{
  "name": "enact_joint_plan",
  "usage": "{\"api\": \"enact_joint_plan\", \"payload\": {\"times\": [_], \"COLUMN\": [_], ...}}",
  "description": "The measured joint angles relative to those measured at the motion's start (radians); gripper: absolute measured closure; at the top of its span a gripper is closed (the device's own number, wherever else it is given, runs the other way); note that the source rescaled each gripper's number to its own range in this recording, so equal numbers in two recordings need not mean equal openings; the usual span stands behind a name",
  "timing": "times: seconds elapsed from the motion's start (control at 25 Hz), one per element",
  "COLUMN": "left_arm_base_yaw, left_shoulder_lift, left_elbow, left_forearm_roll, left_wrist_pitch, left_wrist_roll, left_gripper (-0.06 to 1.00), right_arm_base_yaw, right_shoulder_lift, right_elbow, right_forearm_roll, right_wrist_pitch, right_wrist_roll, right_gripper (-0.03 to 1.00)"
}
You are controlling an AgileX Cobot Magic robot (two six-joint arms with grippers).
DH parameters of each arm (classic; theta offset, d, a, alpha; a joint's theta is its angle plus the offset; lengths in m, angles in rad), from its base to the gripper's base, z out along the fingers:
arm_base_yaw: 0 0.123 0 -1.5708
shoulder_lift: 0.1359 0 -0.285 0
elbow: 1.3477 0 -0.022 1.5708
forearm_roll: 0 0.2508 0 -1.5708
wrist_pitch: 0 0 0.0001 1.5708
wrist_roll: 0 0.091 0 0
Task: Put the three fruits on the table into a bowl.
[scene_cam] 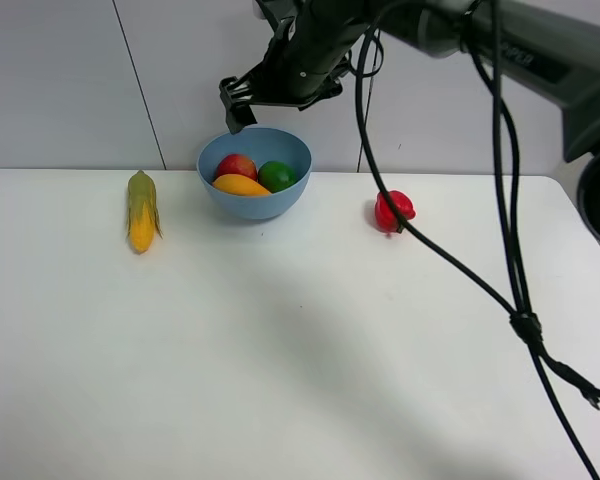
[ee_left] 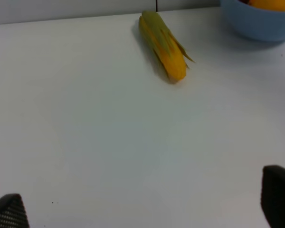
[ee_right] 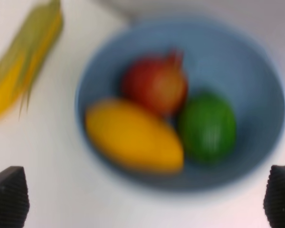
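The light-blue bowl (scene_cam: 255,195) stands at the back of the white table (scene_cam: 300,340). In it lie the red pomegranate (scene_cam: 236,166), the green lime (scene_cam: 276,176) and the orange-yellow mango (scene_cam: 241,185). The right wrist view shows the bowl (ee_right: 256,80) blurred, with pomegranate (ee_right: 154,83), lime (ee_right: 207,127) and mango (ee_right: 133,135) inside. My right gripper (scene_cam: 235,103) hangs open and empty above the bowl's back left rim; its fingertips (ee_right: 8,197) show wide apart. My left gripper (ee_left: 142,209) is open and empty over bare table; it is out of the exterior view.
A corn cob (scene_cam: 141,211) with green husk lies left of the bowl, also in the left wrist view (ee_left: 164,45). A small red bell pepper (scene_cam: 393,211) lies right of the bowl. A black cable (scene_cam: 510,290) hangs from the right arm over the table's right side.
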Motion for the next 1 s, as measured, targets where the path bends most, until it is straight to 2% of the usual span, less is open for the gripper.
{"api": "enact_joint_plan", "payload": {"times": [0.12, 0.32, 0.52, 0.68, 0.92, 1.0], "left_arm_base_yaw": [0.0, 0.0, 0.0, 0.0, 0.0, 0.0], "left_shoulder_lift": [0.0, 0.0, 0.0, 0.0, 0.0, 0.0], "left_elbow": [0.0, 0.0, 0.0, 0.0, 0.0, 0.0], "left_forearm_roll": [0.0, 0.0, 0.0, 0.0, 0.0, 0.0], "left_wrist_pitch": [0.0, 0.0, 0.0, 0.0, 0.001, 0.001], "left_wrist_roll": [0.0, 0.0, 0.0, 0.0, 0.0, 0.0], "left_gripper": [-0.04, -0.04, -0.04, -0.04, -0.04, -0.04], "right_arm_base_yaw": [0.012, 0.051, 0.048, -0.043, -0.283, -0.316], "right_shoulder_lift": [-0.055, -0.157, -0.284, -0.441, -0.722, -0.767], "right_elbow": [0.0, 0.05, 0.192, 0.376, 0.65, 0.683], "right_forearm_roll": [-0.006, -0.063, -0.083, -0.125, -0.14, -0.14], "right_wrist_pitch": [0.184, 0.217, 0.217, 0.217, 0.217, 0.218], "right_wrist_roll": [-0.003, -0.019, 0.049, 0.135, 0.12, 0.106], "right_gripper": [-0.03, -0.03, -0.03, -0.03, -0.03, -0.03]}}
